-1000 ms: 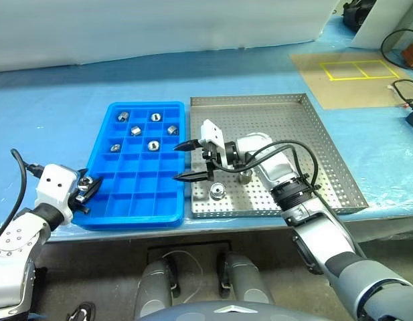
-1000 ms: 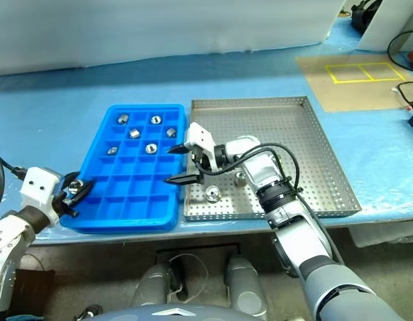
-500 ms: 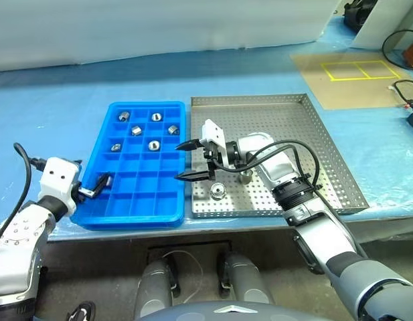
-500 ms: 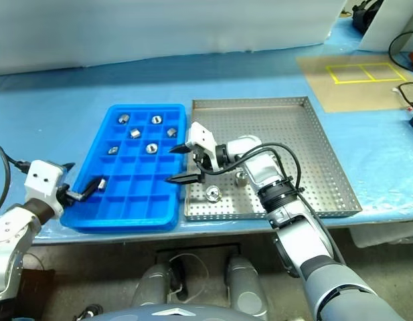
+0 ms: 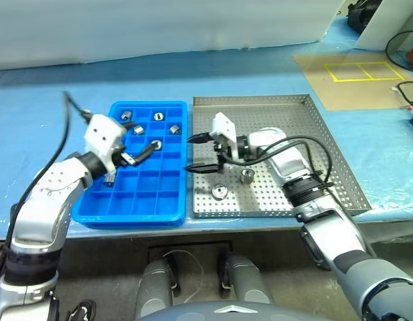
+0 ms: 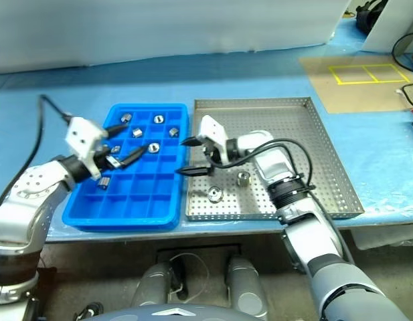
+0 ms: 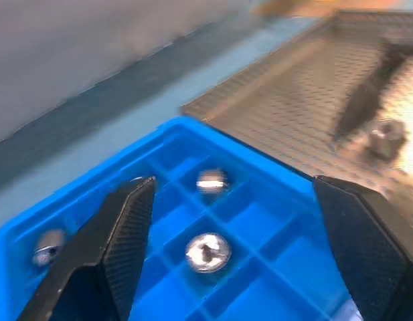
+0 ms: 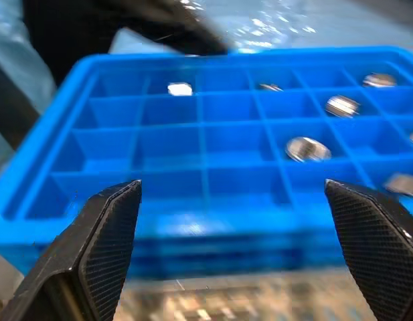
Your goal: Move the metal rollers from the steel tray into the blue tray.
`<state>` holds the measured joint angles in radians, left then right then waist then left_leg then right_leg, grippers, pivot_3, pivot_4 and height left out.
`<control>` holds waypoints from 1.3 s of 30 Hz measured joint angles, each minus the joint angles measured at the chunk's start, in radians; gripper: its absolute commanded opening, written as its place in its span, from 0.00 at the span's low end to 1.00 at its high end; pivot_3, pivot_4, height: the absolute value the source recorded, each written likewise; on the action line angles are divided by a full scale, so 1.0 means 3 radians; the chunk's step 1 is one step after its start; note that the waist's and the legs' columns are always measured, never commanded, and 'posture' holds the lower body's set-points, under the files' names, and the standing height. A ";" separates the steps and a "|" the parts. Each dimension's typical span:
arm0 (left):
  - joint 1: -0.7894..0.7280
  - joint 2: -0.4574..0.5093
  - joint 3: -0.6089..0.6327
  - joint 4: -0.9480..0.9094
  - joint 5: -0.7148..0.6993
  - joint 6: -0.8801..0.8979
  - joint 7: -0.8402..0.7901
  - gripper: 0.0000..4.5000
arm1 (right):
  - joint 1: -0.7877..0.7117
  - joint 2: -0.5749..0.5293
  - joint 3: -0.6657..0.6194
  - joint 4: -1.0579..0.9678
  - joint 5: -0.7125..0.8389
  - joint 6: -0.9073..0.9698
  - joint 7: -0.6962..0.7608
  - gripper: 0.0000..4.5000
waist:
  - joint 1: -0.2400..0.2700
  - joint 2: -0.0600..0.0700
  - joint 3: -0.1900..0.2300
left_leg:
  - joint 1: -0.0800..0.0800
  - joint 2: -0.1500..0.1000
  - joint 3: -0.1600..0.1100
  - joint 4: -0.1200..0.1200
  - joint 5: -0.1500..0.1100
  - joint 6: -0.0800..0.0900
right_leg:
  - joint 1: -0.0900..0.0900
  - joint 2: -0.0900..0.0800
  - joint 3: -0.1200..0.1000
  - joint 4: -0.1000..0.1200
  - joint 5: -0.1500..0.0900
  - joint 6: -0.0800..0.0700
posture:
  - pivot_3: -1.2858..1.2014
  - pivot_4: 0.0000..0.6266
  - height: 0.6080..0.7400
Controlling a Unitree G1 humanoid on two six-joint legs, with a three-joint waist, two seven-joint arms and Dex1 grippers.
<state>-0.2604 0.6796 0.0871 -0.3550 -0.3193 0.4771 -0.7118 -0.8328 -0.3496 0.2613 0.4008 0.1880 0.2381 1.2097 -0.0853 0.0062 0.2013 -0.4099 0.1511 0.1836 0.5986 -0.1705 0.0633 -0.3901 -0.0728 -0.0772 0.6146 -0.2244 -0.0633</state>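
The blue tray lies on the left and holds several metal rollers in its far compartments. One more roller sits near the tray's left front. My left gripper hovers open over those far compartments with nothing between its fingers. To the right, the steel tray holds two rollers. My right gripper is open and empty, pointing left above the seam between the two trays.
A brown board marked with yellow tape squares lies at the back right. Black cables run along the right edge. A white wall closes off the back. The table's front edge runs just below both trays.
My left gripper opened and let its roller fall into a near-left compartment, then rose and swung right over the blue tray. The right gripper shifted slightly right and stayed open.
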 measured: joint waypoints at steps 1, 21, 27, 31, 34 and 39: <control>-0.0047 0.0075 -0.0089 0.0080 0.0019 -0.0012 -0.0136 0.88 | 0.0010 -0.0089 -0.0058 -0.0014 0.0001 0.0032 -0.0005 1.00 | -0.0005 0.0000 0.0000 | -0.0001 0.0000 0.0001 0.0000 0.0000 0.0000 | -0.0001 0.0000 0.0000 -0.0001 0.0000 0.0000 | 0.31 0.24 1.00; -0.2457 -0.0858 -0.1042 0.3636 0.0848 -0.1475 -0.0981 0.88 | 0.1422 -0.0789 -0.0500 -0.1616 0.0132 0.0819 -0.0689 1.00 | -0.0475 0.0008 -0.0006 | -0.0021 -0.0005 0.0017 0.0016 -0.0021 0.0053 | 0.0004 -0.0002 0.0007 -0.0040 0.0004 0.0011 | 0.19 0.24 1.00; -0.2597 -0.1191 -0.1126 0.4428 0.1009 -0.1704 -0.1386 0.88 | 0.1536 -0.0844 -0.0606 -0.1734 0.0172 0.0915 -0.0845 1.00 | -0.0700 0.0008 -0.0007 | -0.0089 0.0001 0.0015 0.0045 -0.0032 0.0074 | -0.0045 -0.0004 -0.0011 -0.0035 0.0005 0.0019 | 0.17 0.24 1.00; -0.2635 -0.1275 -0.1194 0.4682 0.1152 -0.1789 -0.1545 0.88 | 0.1597 -0.0856 -0.0610 -0.1836 0.0198 0.0956 -0.0904 1.00 | -0.0789 0.0007 -0.0006 | -0.0090 0.0000 0.0015 0.0052 -0.0032 0.0074 | -0.0043 -0.0004 -0.0014 -0.0036 0.0010 0.0028 | 0.16 0.24 1.00; -0.2651 -0.1261 -0.1203 0.4754 0.1243 -0.1866 -0.1627 0.88 | 0.1652 -0.0873 -0.0611 -0.1870 0.0214 0.0980 -0.0942 1.00 | -0.0867 0.0007 -0.0006 | -0.0083 -0.0003 0.0013 0.0056 -0.0032 0.0073 | -0.0031 -0.0006 -0.0013 -0.0040 0.0014 0.0035 | 0.16 0.24 1.00; -0.2659 -0.1234 -0.1207 0.4895 0.1424 -0.2003 -0.1566 0.88 | 0.1684 -0.0886 -0.0611 -0.1899 0.0221 0.0981 -0.1004 1.00 | -0.0950 0.0007 -0.0006 | -0.0079 -0.0010 0.0009 0.0058 -0.0034 0.0076 | -0.0019 -0.0009 -0.0012 -0.0047 0.0018 0.0041 | 0.16 0.24 1.00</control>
<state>-1.0582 0.3093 -0.2750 1.1135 0.1078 -0.1239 -1.1817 -0.3275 -0.6154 0.0778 -0.1688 0.2543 0.5323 0.9086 -0.3705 0.0082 0.1995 -0.4335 0.1481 0.1862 0.6161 -0.1806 0.0859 -0.3958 -0.0754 -0.0809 0.6004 -0.2190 -0.0510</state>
